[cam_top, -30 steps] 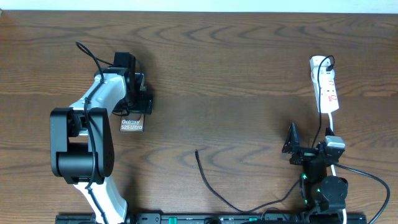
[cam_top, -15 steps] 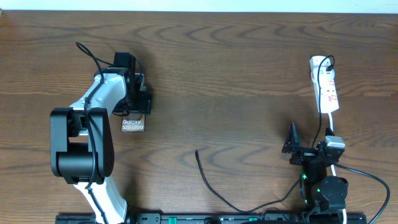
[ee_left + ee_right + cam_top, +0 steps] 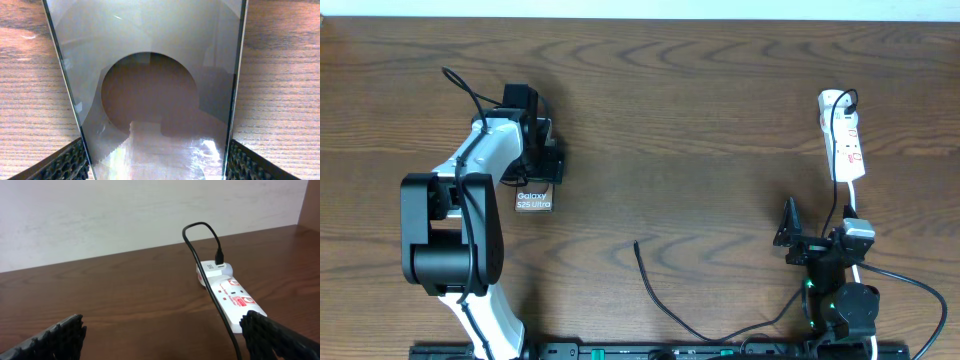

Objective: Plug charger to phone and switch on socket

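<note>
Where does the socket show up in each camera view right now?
Overhead: socket at upper right, lying lengthwise.
Left wrist: not in it; the phone fills the frame.
Right wrist: socket at lower right, running off toward the corner.
Shared landmark: black charger plugged into its far end, in both those views.

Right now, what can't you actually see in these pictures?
- The phone port: overhead, the left gripper covers most of it; the left wrist view cuts off its ends.
- The socket switch position: too small overhead; in the right wrist view, the right gripper hides its near end.
- The charger tip: too small overhead.
</note>
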`<state>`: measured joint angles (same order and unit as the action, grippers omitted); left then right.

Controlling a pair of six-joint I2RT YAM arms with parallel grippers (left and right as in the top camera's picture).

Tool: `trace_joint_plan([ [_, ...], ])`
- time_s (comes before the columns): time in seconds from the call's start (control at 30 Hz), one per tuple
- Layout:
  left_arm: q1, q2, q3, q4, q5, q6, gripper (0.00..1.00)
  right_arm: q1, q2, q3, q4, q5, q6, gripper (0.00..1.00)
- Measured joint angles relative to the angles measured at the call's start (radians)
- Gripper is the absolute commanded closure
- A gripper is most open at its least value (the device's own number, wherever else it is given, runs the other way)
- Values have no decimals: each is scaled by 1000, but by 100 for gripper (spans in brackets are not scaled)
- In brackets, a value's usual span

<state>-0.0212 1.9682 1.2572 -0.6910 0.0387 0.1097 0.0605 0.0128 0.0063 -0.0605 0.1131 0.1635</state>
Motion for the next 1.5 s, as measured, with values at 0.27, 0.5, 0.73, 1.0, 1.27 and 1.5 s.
trace_joint_plan([
  [0.27, 0, 0, 0, 0, 0, 0, 21, 0, 0, 0, 0, 0, 0, 1],
  [0.5, 0, 0, 0, 0, 0, 0, 21, 0, 0, 0, 0, 0, 0, 1],
  [0.73, 0, 0, 0, 0, 0, 0, 24, 0, 0, 0, 0, 0, 0, 1],
  [1.0, 0, 0, 0, 0, 0, 0, 25, 0, 0, 0, 0, 0, 0, 1],
  [1.27, 0, 0, 0, 0, 0, 0, 25, 0, 0, 0, 0, 0, 0, 1],
  [1.5, 0, 0, 0, 0, 0, 0, 26, 0, 0, 0, 0, 0, 0, 1],
])
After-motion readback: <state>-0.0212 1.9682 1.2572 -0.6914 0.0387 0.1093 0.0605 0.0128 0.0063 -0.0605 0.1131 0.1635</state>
